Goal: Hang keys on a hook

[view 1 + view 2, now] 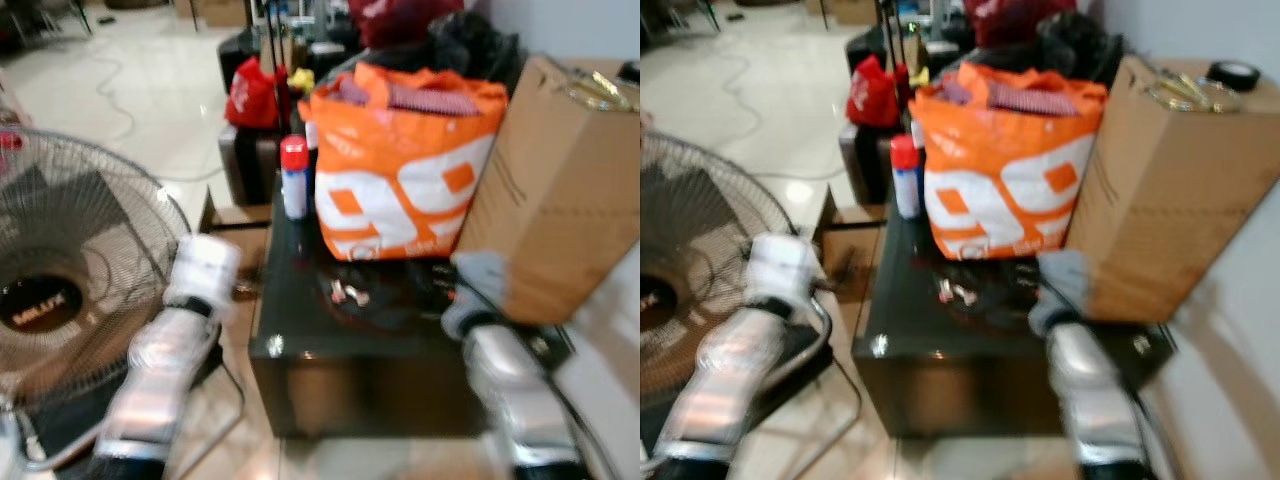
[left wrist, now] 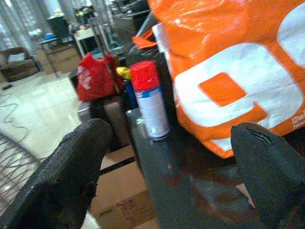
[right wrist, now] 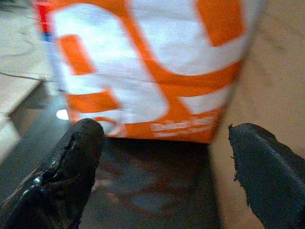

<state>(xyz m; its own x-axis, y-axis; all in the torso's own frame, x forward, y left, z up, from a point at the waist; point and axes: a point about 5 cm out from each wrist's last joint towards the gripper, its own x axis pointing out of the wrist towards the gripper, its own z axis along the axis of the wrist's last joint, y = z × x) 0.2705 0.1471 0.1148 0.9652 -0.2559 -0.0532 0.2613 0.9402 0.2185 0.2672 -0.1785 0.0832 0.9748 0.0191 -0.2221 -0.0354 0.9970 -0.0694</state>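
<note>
Keys (image 1: 350, 293), small and pale, on glossy black table (image 1: 290, 350) beside crinkly orange bag (image 1: 400, 170).

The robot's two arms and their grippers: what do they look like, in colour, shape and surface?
Both arms are shiny silver, rounded segments. The left arm ends in a white cylindrical wrist; the right arm has a grey wrist. The left gripper and the right gripper each have two thick black fingers with a rough, grainy surface and rounded tips.
</note>
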